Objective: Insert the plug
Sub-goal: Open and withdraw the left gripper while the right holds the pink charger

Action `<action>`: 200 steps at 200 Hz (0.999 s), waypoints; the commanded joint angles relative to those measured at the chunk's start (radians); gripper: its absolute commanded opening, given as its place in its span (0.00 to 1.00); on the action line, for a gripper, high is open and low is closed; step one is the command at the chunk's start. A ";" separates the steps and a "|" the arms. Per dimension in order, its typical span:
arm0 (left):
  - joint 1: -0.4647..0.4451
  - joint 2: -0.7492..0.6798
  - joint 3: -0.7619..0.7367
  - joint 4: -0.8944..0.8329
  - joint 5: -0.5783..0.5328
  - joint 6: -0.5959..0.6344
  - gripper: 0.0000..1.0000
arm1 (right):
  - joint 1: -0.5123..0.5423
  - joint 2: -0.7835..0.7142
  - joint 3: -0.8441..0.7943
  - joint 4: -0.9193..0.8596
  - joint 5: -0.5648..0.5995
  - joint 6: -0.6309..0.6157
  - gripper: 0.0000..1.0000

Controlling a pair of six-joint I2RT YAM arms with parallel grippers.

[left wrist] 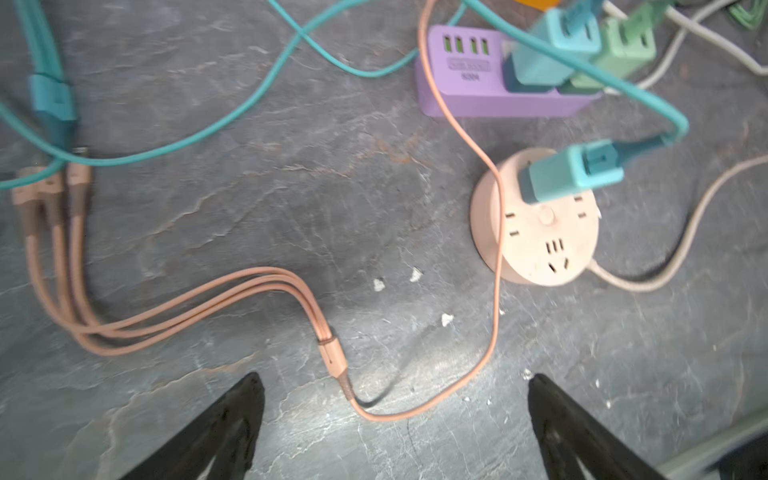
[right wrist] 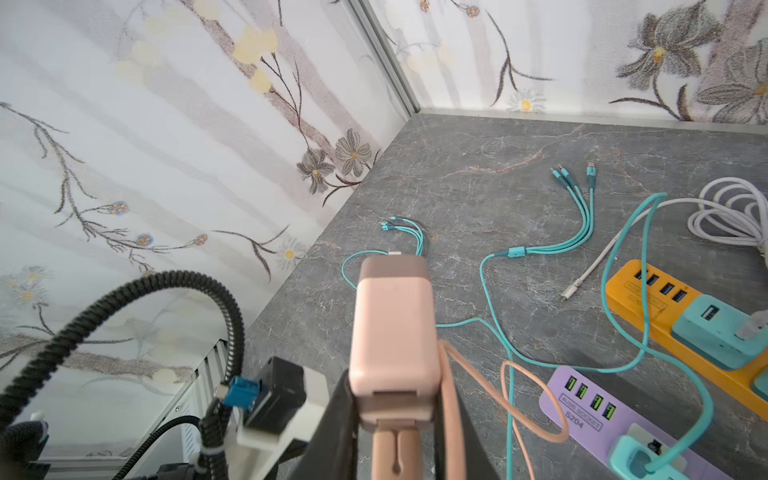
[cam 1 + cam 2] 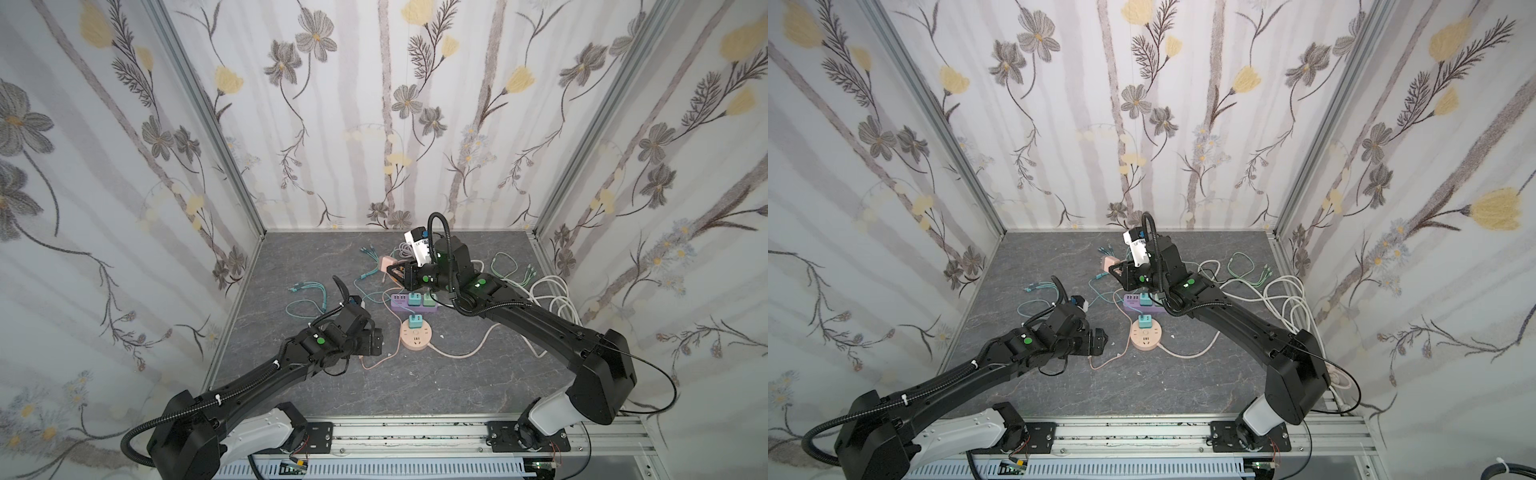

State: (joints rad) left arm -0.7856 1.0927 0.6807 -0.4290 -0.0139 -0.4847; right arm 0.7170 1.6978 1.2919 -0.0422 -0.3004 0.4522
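when hunting for the plug, look to the right gripper [image 2: 395, 419], clamped on the sides of the pink charger [image 2: 392, 332] and holding it clear of the table [image 3: 332, 395], over its far end, just beyond the purple power strip [image 3: 400, 300], with a pink cable [image 2: 449, 382] plugged into its near end. note the long axis running straight out from the gripper, prong face away from the wrist and roughly level, not downward. take as likely target, by judgement only, the round pink socket [image 3: 417, 338], flat on the table, face up, carrying one teal charger [image 3: 414, 321] yet showing free outlets on the robot's side. lies from the held charger back toward the robot's base, past the purple strip, between the two arms. sits nearer the left gripper [image 3: 376, 341] than the right; spread wide, that one, gripping nothing, hovering just beside the socket above a loop of the pink cable. calls, on this reading, for drawing the right wrist back over the strip, pitching the prong face down until upright over a free outlet, then pressing straight in. watch the pink cable crossing in front of the socket's face in the left wrist view, liable to catch under the prongs, and the teal charger close alongside, leaving little room
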 commanded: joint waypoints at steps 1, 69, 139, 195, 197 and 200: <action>-0.055 -0.008 -0.044 0.147 0.106 0.133 1.00 | -0.001 -0.009 0.001 0.012 0.041 0.005 0.00; -0.176 0.105 -0.085 0.181 -0.043 0.264 0.99 | -0.001 -0.013 0.004 -0.014 0.051 0.007 0.00; -0.179 0.239 -0.091 0.217 -0.042 0.259 0.89 | 0.000 -0.015 0.007 -0.020 0.048 0.010 0.00; -0.178 0.335 -0.103 0.266 -0.063 0.222 0.79 | -0.001 -0.021 0.023 -0.054 0.052 -0.006 0.00; -0.178 0.340 -0.100 0.266 -0.064 0.222 0.79 | -0.001 -0.021 0.023 -0.054 0.052 -0.006 0.00; -0.179 0.342 -0.098 0.265 -0.066 0.222 0.78 | -0.001 -0.022 0.023 -0.056 0.052 -0.007 0.00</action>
State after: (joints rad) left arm -0.9649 1.4090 0.5835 -0.1944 -0.0727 -0.2394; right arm 0.7170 1.6878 1.2999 -0.0990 -0.2558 0.4614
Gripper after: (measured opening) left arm 0.804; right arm 0.230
